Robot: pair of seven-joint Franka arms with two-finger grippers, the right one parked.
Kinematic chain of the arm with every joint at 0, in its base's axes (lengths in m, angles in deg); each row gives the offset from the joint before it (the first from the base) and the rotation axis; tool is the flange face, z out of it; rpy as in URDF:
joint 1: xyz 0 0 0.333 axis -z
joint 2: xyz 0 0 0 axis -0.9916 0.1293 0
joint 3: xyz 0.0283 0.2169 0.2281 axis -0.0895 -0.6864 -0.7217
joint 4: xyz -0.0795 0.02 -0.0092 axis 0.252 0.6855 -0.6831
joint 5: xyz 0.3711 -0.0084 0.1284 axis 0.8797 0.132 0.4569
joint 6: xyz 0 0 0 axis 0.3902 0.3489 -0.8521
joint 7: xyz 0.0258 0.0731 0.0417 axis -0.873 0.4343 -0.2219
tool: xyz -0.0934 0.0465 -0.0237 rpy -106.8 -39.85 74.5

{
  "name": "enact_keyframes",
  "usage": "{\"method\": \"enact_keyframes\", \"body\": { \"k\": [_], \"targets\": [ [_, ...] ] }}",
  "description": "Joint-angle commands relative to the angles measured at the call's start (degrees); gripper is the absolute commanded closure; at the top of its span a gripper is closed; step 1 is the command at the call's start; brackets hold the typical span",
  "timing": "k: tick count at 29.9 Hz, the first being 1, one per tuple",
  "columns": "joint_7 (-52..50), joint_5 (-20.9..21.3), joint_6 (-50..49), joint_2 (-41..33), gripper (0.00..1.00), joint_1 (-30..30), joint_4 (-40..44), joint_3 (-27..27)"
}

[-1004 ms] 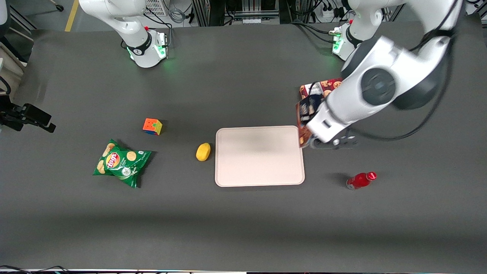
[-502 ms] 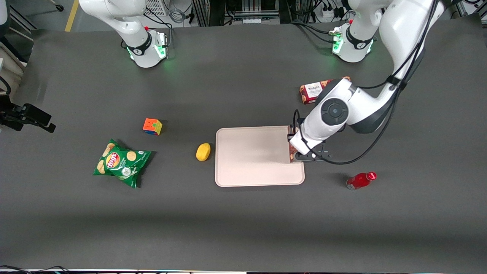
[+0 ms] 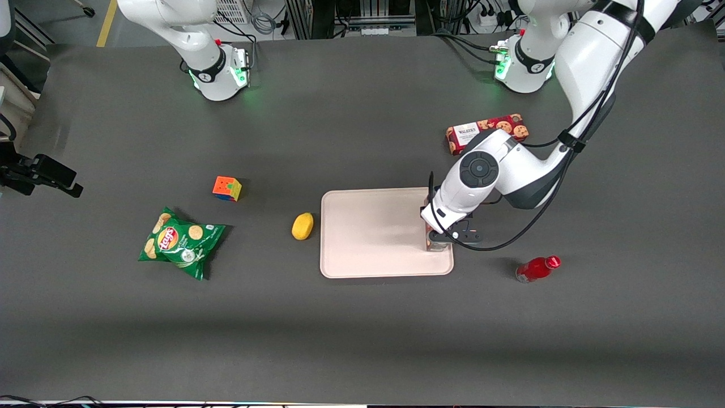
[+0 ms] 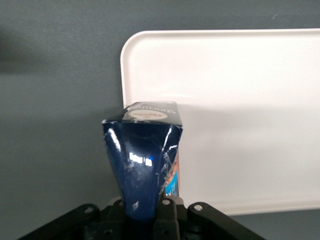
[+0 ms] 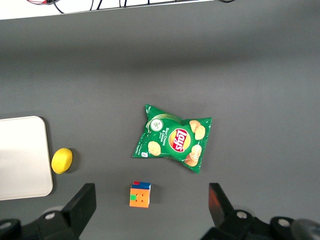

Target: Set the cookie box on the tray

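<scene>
We log the pincer (image 3: 439,242) clamped on the cookie box (image 4: 145,160), now over the tray (image 3: 374,232) near its working-arm edge; half a second ago it hung at that rim. The red Walkers box (image 3: 487,131) is mostly uncovered. Lemon (image 3: 302,226) unmoved.

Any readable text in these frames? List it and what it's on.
"Lay's": green chip bag.
"WALKER'S": white label of the red box; smaller print below unreadable.
Cookie box, held in the tool over the tray: oval logo and side print too blurred to read.
Red bottle: no legible text.
</scene>
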Motion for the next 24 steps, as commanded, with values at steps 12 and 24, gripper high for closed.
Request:
{"method": "enact_keyframes", "body": {
  "k": [12, 24],
  "targets": [
    [-1.0, -0.65, -17.56, -6.51, 0.0, -0.84, 12.77, 3.17],
    [13.92, -8.47, -54.13, -14.33, 0.0, -3.38, 39.23, 1.86]
  ]
}}
